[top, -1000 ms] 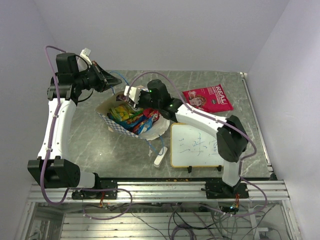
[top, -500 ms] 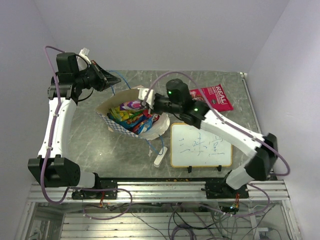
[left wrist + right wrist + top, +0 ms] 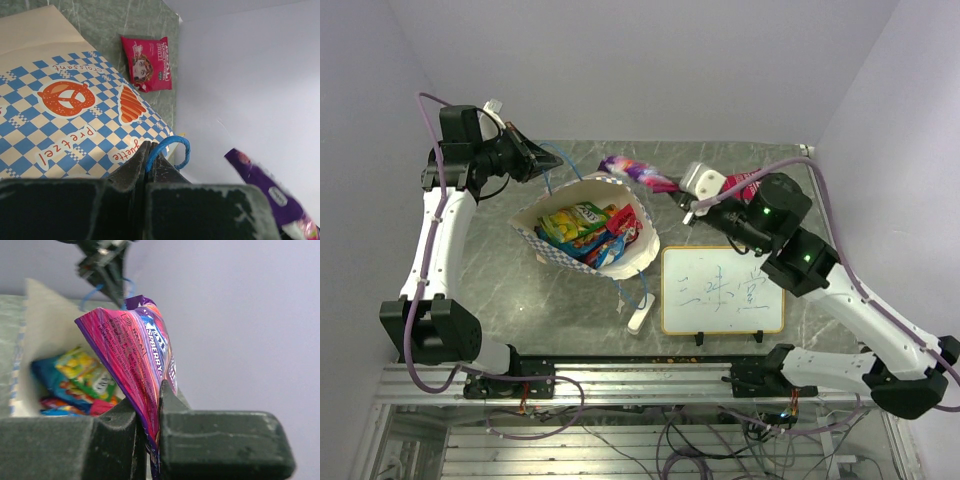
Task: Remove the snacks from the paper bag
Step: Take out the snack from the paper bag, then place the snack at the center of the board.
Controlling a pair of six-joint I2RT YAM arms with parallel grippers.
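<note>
Bag mouth: paper bag (image 3: 542, 245) is gaping upward for you.
Far-left rim: left gripper (image 3: 542, 162) is crowding it.
Far side: right gripper (image 3: 675, 190) is holding purple packet (image 3: 632, 170).
Near right: whiteboard (image 3: 720, 290) is covering tabletop (image 3: 500, 280).

Tipped paper bag (image 3: 636, 256) holds perhaps four snacks (image 3: 582, 228); purple packet (image 3: 638, 172) is outside.
</note>
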